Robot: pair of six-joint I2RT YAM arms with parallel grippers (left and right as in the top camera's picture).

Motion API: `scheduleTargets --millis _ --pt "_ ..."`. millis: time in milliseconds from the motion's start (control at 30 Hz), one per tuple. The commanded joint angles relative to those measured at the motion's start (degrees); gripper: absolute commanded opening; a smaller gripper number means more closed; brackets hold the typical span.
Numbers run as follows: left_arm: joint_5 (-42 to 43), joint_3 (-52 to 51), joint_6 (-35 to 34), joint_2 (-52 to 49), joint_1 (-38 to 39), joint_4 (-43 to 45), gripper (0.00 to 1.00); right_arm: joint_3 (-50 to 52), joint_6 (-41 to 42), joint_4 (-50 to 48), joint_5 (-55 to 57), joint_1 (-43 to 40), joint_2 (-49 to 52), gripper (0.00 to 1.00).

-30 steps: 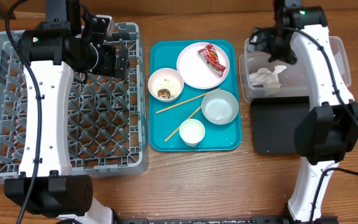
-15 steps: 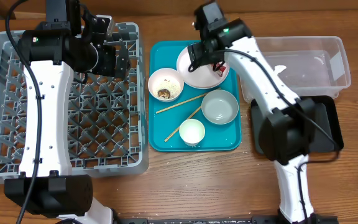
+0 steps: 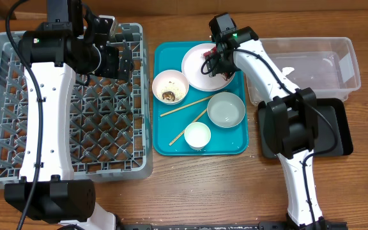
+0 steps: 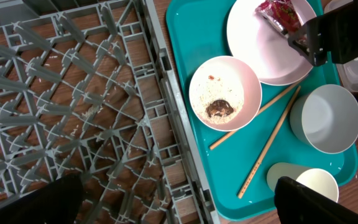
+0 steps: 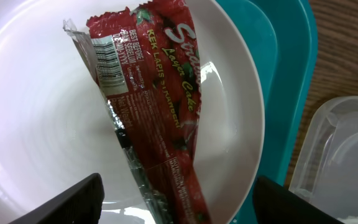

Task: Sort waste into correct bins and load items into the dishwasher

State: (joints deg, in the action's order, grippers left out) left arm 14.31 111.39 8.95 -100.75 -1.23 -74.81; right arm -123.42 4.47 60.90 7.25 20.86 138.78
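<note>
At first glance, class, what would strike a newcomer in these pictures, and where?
The bright teal tray at centre stands out, with a red snack wrapper lying on the pink plate. The right gripper hangs open over that wrapper, and the big grey dish rack fills the left.

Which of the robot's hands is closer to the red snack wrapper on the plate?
Right. The right hand hangs open just above the wrapper on the pink plate. The left hand is away over the grey dish rack.
</note>
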Motion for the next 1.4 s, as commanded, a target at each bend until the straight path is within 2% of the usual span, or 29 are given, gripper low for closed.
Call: scheduleTargets --millis 0,133,233,367,500,567,667,700,867,1133,1367 --pt "-0.3 1.2 -0.8 -0.2 0.1 0.0 1.0 -0.7 -0.3 0.2 -1.8 0.0 1.0 0.75" --pt "-0.3 1.2 -0.8 -0.2 0.1 0.0 1.0 -0.6 -0.2 0.5 -2.0 0.5 1.6 0.65" --pt "-0.3 1.2 -0.8 -0.2 0.1 0.0 1.0 -0.6 -0.1 -0.1 -2.4 0.4 1.7 0.62" --pt "-0.3 1.2 -0.8 -0.2 0.1 0.0 1.0 -0.5 0.0 0.0 -3.3 0.4 1.7 0.44" --pt "-0.3 1.2 -0.8 -0.2 0.1 0.0 1.0 -0.5 0.2 0.9 -3.9 0.4 1.7 0.36" --pt "-0.3 1.2 -0.8 -0.2 0.1 0.0 1.0 -0.5 0.2 1.3 -3.9 0.4 1.7 0.27" --pt "-0.3 1.2 -0.8 -0.2 0.1 0.0 1.0 -0.5 0.5 1.9 -4.0 0.4 1.7 0.06" --pt "-0.3 1.2 -0.8 -0.2 0.1 0.0 1.0 -0.5 1.6 2.2 -3.9 0.4 1.7 0.04" --pt "-0.3 1.2 -0.8 -0.2 0.1 0.0 1.0 -3.1 4.4 4.5 -4.0 0.4 0.5 0.04" --pt "-0.3 1.2 -0.8 -0.2 0.1 0.0 1.0 -23.6 13.8 20.2 -4.1 -3.2 -10.9 0.04" --pt "-0.3 1.2 -0.8 -0.2 0.1 0.0 1.0 -23.9 24.1 29.3 -1.7 -12.5 -13.3 0.04"
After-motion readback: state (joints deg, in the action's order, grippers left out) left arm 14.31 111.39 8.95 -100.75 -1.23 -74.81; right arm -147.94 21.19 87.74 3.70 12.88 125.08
